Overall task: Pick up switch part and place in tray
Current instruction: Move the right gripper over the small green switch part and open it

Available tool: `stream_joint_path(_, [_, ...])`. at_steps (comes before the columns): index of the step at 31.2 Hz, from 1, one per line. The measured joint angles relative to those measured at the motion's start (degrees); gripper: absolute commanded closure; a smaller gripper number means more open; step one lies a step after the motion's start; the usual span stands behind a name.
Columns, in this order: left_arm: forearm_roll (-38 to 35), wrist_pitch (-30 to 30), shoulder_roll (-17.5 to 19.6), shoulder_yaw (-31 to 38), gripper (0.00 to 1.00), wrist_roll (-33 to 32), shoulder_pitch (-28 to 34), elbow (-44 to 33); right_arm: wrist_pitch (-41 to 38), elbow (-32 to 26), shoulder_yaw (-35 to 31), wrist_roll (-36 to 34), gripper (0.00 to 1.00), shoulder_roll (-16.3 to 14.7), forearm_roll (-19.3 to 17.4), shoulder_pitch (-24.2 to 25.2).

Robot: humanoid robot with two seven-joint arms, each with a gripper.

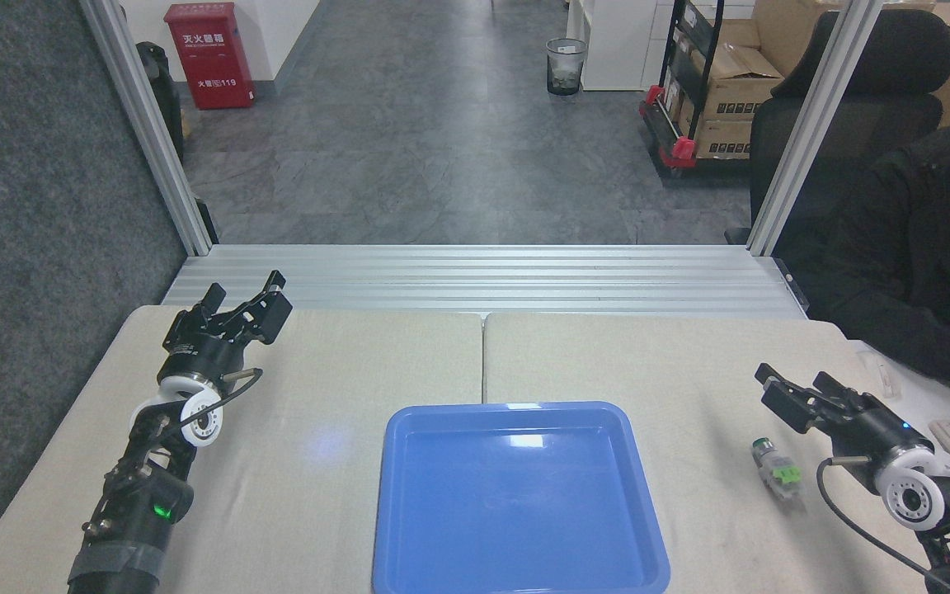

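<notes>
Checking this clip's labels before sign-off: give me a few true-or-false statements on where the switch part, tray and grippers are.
1. The small white-grey plastic switch part with a green clip lies inside the tray. False: it lies on the table, right of the tray.
2. The large glossy blue plastic tray holds nothing. True.
3. The right gripper grips the part. False: it is open, clear of the part.
4. The left gripper is open and holds nothing. True.

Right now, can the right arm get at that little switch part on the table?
Probably yes. The switch part lies in the open on the table, right of the tray. The right gripper is open just beyond it, nothing between them.
</notes>
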Motion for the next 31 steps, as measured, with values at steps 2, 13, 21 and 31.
stream_joint_path(2, [0.00, 0.00, 0.00, 0.00, 0.00, 0.00, 0.00, 0.00, 0.26, -0.10, 0.00, 0.00, 0.01, -0.04, -0.09, -0.03])
stream_joint_path(13, [0.00, 0.00, 0.00, 0.00, 0.00, 0.00, -0.01, 0.01, 0.94, -0.70, -1.35, 0.06, 0.02, -0.09, -0.35, -0.14])
stream_joint_path(21, [0.01, 0.00, -0.02, 0.00, 0.00, 0.00, -0.02, 0.01, -1.23, -1.55, -2.60, -1.69, 0.02, -0.10, -0.16, -0.26])
stream_joint_path(31, [0.03, 0.00, -0.01, 0.00, 0.00, 0.00, -0.02, 0.01, -0.06, -2.06, -3.33, -5.21, 0.02, 0.01, 3.59, 0.05])
